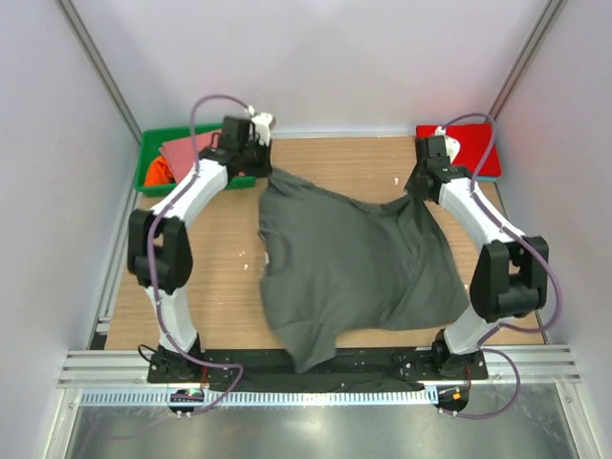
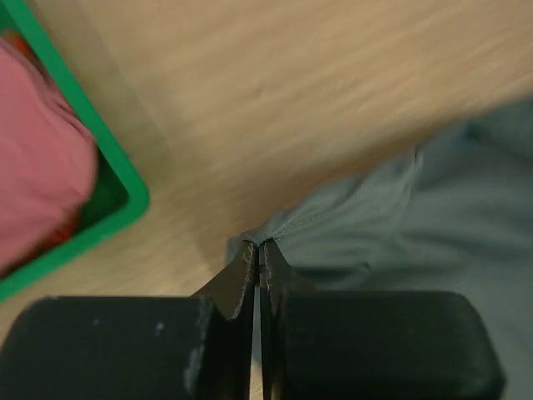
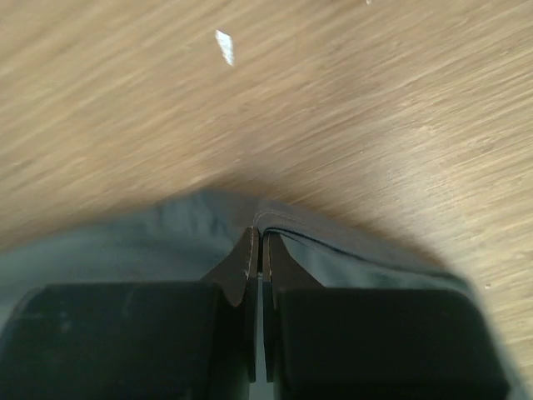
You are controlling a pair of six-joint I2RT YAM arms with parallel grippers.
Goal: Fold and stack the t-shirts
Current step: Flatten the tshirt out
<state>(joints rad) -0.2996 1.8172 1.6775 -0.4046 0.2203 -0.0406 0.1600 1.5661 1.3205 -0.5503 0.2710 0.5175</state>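
A dark grey t-shirt [image 1: 359,268] hangs stretched between my two grippers over the middle of the wooden table, its lower part draping toward the near edge. At its far left corner my left gripper [image 1: 268,174] is shut on the cloth; the left wrist view shows the hem pinched at the left gripper's tips [image 2: 258,243] with the grey t-shirt [image 2: 433,217] trailing right. My right gripper [image 1: 413,196] is shut on the far right corner; the right wrist view shows the right gripper's tips [image 3: 261,233] clamping a stitched edge of the shirt [image 3: 133,250]. A salmon-pink shirt [image 1: 186,150] and an orange one [image 1: 156,171] lie in the bin.
A green bin [image 1: 151,143] stands at the far left corner, seen close as a green rim [image 2: 125,179] beside my left gripper. A red folded shirt [image 1: 473,143] lies at the far right corner. Small white specks [image 3: 224,47] dot the wood. White walls enclose the table.
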